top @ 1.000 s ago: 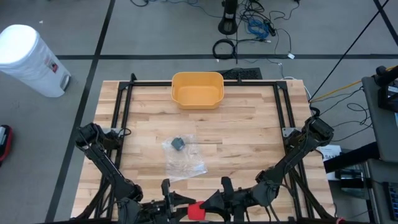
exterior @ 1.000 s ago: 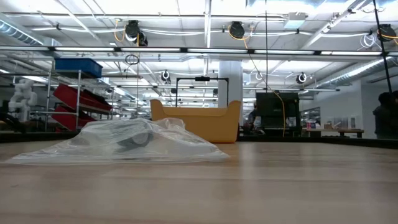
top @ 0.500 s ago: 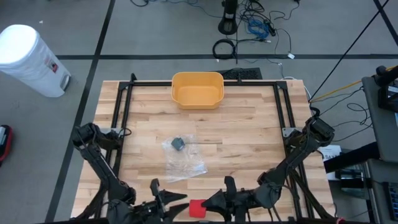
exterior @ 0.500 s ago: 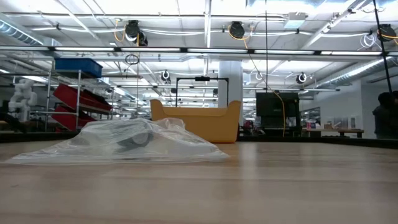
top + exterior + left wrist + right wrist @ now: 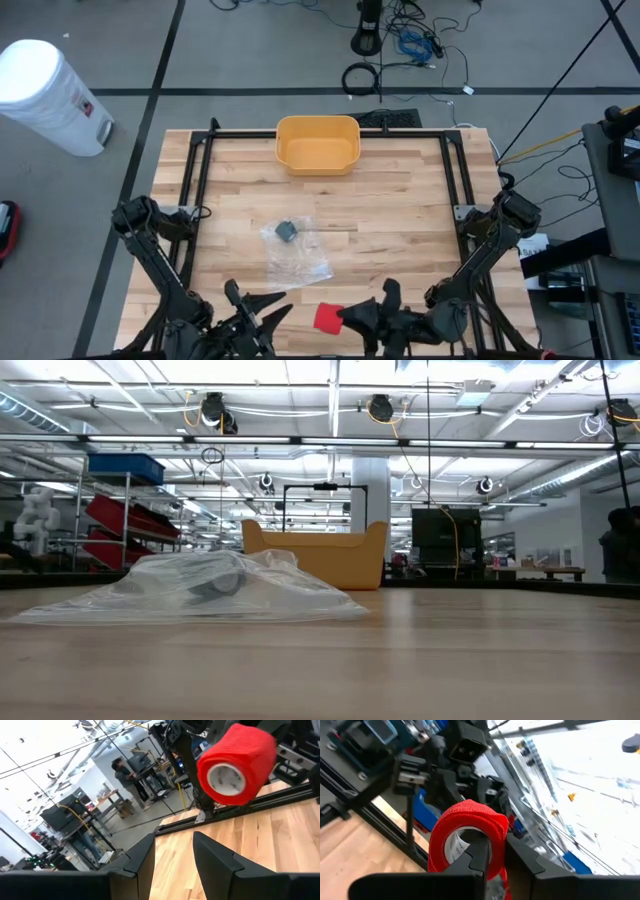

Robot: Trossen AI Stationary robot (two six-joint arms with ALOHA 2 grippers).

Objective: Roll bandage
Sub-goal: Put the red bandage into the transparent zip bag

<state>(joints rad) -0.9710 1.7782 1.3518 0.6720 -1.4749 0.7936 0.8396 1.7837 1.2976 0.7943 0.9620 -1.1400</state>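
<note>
Right end effector: pinched on the red bandage roll, one finger through its core, at the desk's near edge.
Left end effector: fingers parted, holding nothing, just beside the roll.
Plastic bag: beyond both.

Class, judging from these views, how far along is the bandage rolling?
Done: the red bandage roll looks fully wound. In hand: the right gripper grips it through its core, while the left gripper is open nearby, off it. Left: setting it down; the yellow bin holds nothing.
</note>
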